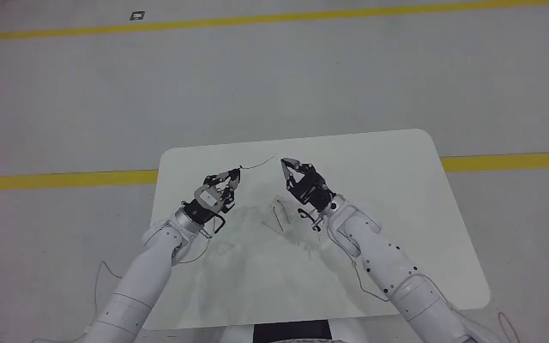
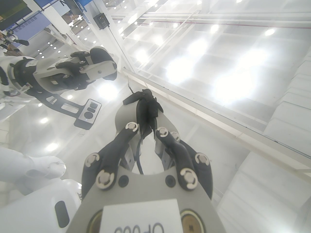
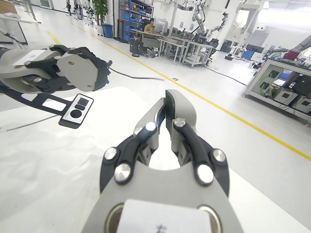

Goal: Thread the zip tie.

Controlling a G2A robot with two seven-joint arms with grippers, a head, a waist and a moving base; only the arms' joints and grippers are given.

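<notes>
white table [image 1: 412, 171] on a pale floor with two yellow lines [image 1: 257, 19]; both grippers hang over its far edge, tips turned toward one another. left gripper [image 1: 232, 177] is pinched on the one zip tie [image 1: 257, 162]; in its own wrist view the dark strap runs down between the closed fingers [image 2: 121, 118]. from that grip the free tail reaches out toward the right gripper [image 1: 286, 165]. its long axis lies along the line between the two grippers, roughly parallel to the table's far edge and slightly bowed. the tail's tip ends just beside the right fingertips, and seems not to touch them. right gripper's fingers are pressed together with nothing between them. the right arm is the nearer one to the free end, and i judge it would have to spread before taking the tail. count: one zip tie, two grippers, one table. which end carries the head i cannot tell.
</notes>
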